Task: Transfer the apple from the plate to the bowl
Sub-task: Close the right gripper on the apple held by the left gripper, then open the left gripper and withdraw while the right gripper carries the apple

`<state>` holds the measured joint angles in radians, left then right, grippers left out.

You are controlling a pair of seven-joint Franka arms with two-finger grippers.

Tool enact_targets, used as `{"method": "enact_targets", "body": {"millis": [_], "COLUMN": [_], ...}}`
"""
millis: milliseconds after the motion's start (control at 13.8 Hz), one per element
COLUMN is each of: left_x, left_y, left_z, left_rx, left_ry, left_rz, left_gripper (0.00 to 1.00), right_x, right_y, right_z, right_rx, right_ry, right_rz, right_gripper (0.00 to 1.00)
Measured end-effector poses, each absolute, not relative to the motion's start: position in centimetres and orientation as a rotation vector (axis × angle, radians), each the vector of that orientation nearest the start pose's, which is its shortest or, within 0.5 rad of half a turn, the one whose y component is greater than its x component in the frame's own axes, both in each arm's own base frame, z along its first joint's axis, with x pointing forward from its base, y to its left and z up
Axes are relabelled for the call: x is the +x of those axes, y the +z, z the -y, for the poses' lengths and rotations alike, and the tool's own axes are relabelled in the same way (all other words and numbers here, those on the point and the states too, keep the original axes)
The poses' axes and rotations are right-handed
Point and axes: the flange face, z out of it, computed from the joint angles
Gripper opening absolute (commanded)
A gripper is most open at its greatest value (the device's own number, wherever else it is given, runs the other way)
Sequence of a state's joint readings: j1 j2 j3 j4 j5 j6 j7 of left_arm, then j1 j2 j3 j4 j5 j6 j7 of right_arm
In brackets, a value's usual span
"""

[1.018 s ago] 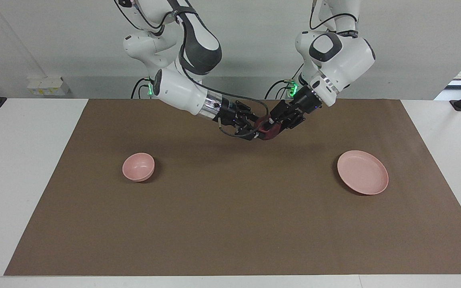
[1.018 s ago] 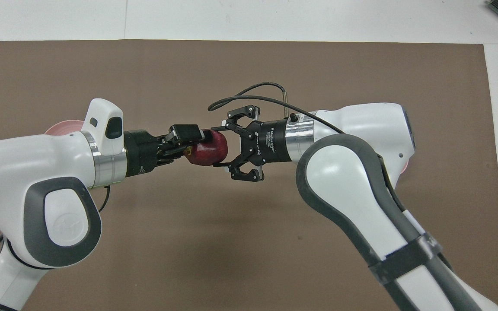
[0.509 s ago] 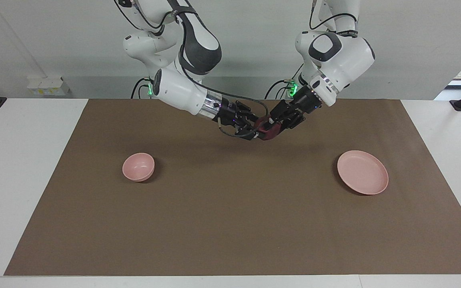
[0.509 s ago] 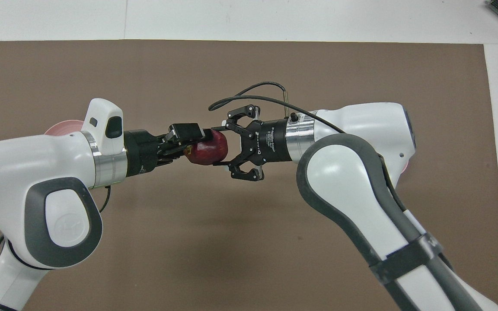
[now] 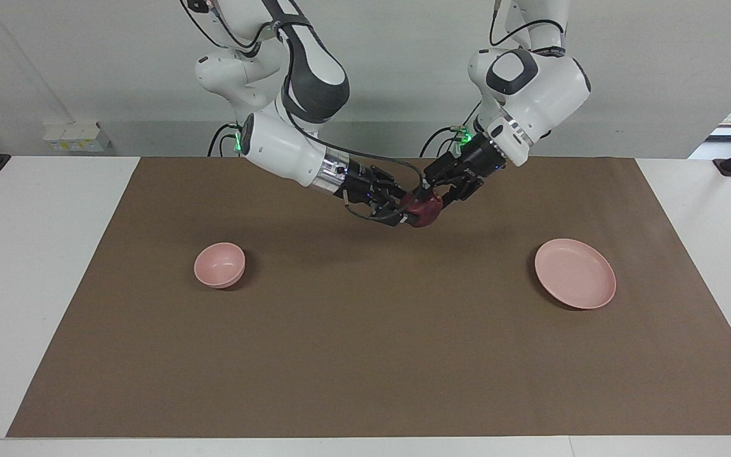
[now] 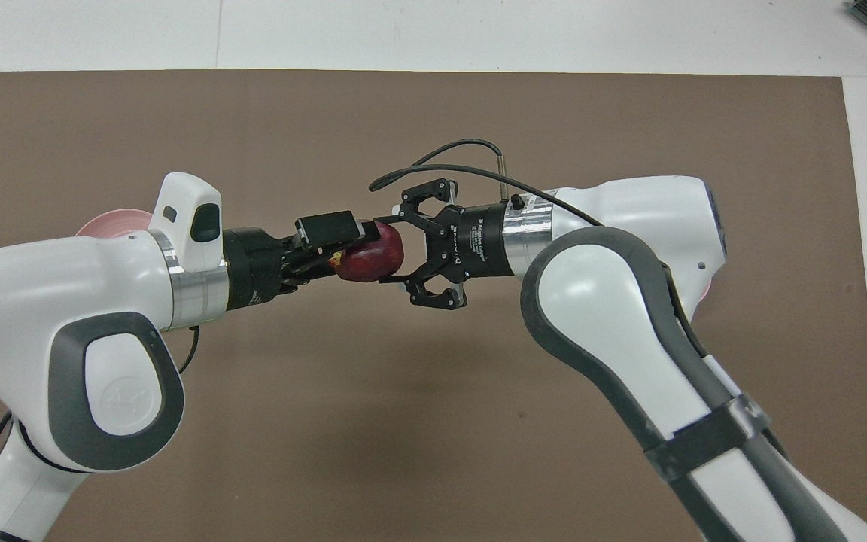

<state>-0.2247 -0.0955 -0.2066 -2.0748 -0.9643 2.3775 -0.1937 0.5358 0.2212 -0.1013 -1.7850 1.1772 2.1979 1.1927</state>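
Note:
The dark red apple (image 5: 422, 208) (image 6: 372, 256) hangs in the air over the middle of the brown mat, between both grippers. My right gripper (image 5: 411, 212) (image 6: 384, 251) has its fingers closed on the apple from the right arm's end. My left gripper (image 5: 436, 193) (image 6: 351, 252) is at the apple from the left arm's end. The flat pink plate (image 5: 575, 273) lies empty toward the left arm's end; in the overhead view only its rim (image 6: 106, 222) shows past the left arm. The small pink bowl (image 5: 219, 264) stands empty toward the right arm's end.
A brown mat (image 5: 365, 355) covers most of the white table (image 5: 35, 254). Both arms lean in high over the part of the mat nearest the robots. A black cable (image 6: 448, 150) loops off the right wrist.
The right gripper's fingers have drawn in onto the apple. Both grippers and the apple have shifted slightly toward the right arm's end. More of the apple shows in the facing view.

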Motion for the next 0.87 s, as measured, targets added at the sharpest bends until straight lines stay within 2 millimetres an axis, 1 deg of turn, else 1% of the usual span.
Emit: {"method": "enact_targets", "body": {"millis": [291, 509, 582, 727, 873], "left_x": [50.7, 51.0, 51.2, 51.2, 51.0], "left_y": [51.7, 51.7, 51.6, 51.4, 50.9], "left_z": [24.3, 23.6, 23.2, 22.9, 22.9], "left_rx": [2.260, 2.298, 2.341, 2.486, 2.629], "left_ry": [0.139, 0.166, 0.191, 0.258, 0.294], "left_rz": [-0.405, -0.386, -0.357, -0.242, -0.108], "left_gripper": [1.00, 1.00, 1.00, 1.00, 1.00], "right_x": [58.2, 58.9, 59.1, 59.7, 60.5], "right_y": [46.5, 46.0, 45.7, 45.3, 45.1], "right_z": [-28.7, -26.9, -26.3, -24.8, -22.4], "right_rx": [-1.731, -1.826, -1.879, -1.968, -2.050], "right_ry": [0.672, 0.584, 0.543, 0.464, 0.375], "right_rz": [-1.419, -1.390, -1.369, -1.327, -1.271], "right_gripper": [0.00, 0.00, 0.00, 0.00, 0.00]}}
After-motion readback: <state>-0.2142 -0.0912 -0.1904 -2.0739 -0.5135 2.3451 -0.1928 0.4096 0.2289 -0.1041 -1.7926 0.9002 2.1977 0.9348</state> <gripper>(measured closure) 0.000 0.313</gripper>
